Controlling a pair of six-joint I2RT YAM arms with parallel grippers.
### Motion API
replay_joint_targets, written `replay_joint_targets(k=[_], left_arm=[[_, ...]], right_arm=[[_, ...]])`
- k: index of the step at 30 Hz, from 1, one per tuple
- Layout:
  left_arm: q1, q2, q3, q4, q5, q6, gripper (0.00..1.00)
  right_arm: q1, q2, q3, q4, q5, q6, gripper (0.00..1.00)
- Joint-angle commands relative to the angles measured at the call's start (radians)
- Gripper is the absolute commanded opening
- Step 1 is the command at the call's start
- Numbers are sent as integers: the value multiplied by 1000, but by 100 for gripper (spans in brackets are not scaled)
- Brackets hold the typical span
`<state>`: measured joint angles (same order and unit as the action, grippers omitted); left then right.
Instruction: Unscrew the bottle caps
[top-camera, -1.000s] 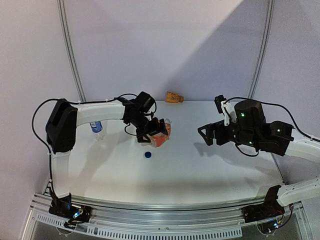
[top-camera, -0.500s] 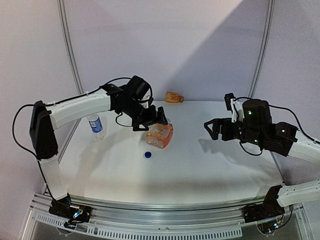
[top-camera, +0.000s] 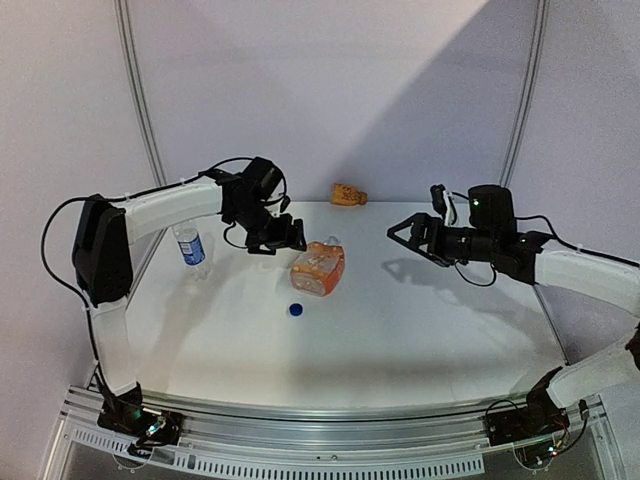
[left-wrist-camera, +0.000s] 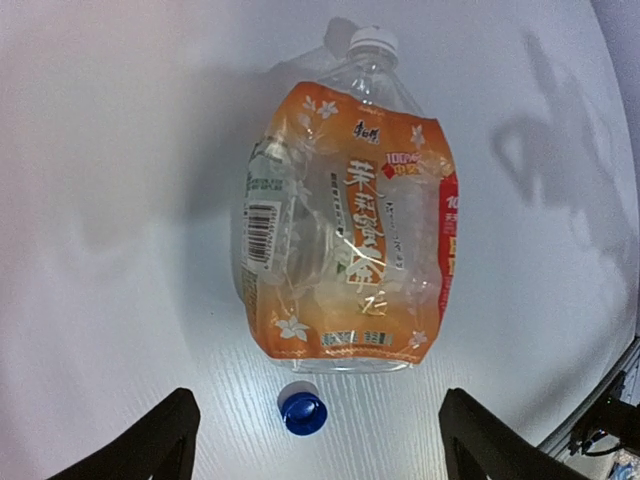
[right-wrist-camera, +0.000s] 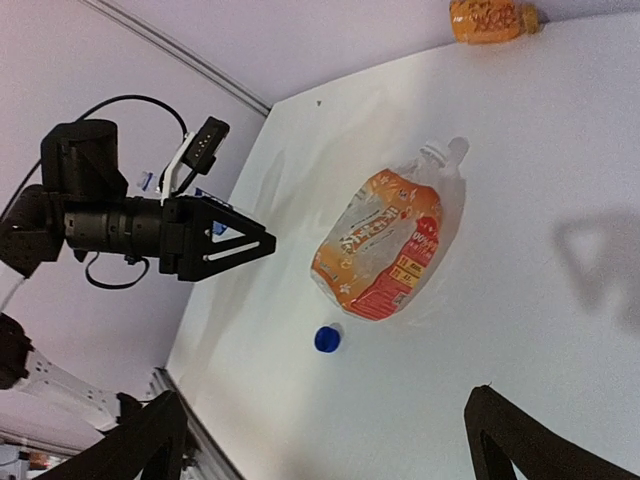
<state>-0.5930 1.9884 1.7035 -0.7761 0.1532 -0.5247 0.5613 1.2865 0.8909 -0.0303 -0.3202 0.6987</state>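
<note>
Though orange bottle (left-wrist-camera: 350, 230) shows whole, left claw (left-wrist-camera: 318, 405) runs off lower edge.

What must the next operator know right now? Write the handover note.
Left gripper: open, empty, raised by the orange bottle.
Right gripper: open, empty, in the air to the bottle's right.
Orange bottle lies on its side on the table, white cap on its neck. Water bottle stands at the left. Blue cap lies loose beside the orange bottle.
Done: blue cap off.
Left: unscrew the white cap.
</note>
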Motion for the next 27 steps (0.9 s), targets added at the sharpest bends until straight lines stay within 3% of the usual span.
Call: replay_joint_targets(k=[1,4,9,13,27], left_arm=[[48,45,26,24,45,60,83],[53,92,52,16,58,82,81],[55,144,61,15,67,95,75],[55,165,70,35,89,94,74],[59,255,150,13,72,134,68]], right_arm=[[-38,122,19,209,-223,185,99],[-38,213,53,248,-250,241,99],[-36,370,147,154,-230,296,97],[-36,452,159,233,-250,353,96],[-37,677,313,212,-263,349,95]])
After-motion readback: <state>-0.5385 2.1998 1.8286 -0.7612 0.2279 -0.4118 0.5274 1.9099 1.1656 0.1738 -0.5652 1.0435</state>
